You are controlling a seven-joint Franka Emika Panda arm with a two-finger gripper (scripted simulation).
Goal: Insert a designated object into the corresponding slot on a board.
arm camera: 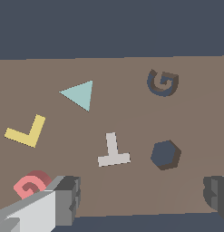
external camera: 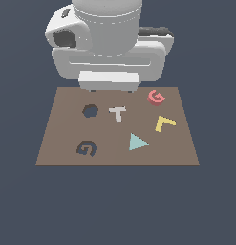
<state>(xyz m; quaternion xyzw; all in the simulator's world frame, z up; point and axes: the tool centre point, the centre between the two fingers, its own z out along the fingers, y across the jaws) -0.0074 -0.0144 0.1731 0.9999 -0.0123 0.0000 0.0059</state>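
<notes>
Since the gripper (arm camera: 140,199) hangs wide apart and empty over the board (external camera: 57,139), no pick has begun. Red G block (external camera: 156,97) lies loose at 1 o'clock; G slot (external camera: 86,148) waits at 7 o'clock, well apart. Yellow L (external camera: 163,124) sits near the block, leaving the approach free.

Bulky white rounded arm housing (external camera: 107,45), dark recessed opening, black patches, grey ribbed pincer fingers (arm camera: 68,199)
</notes>
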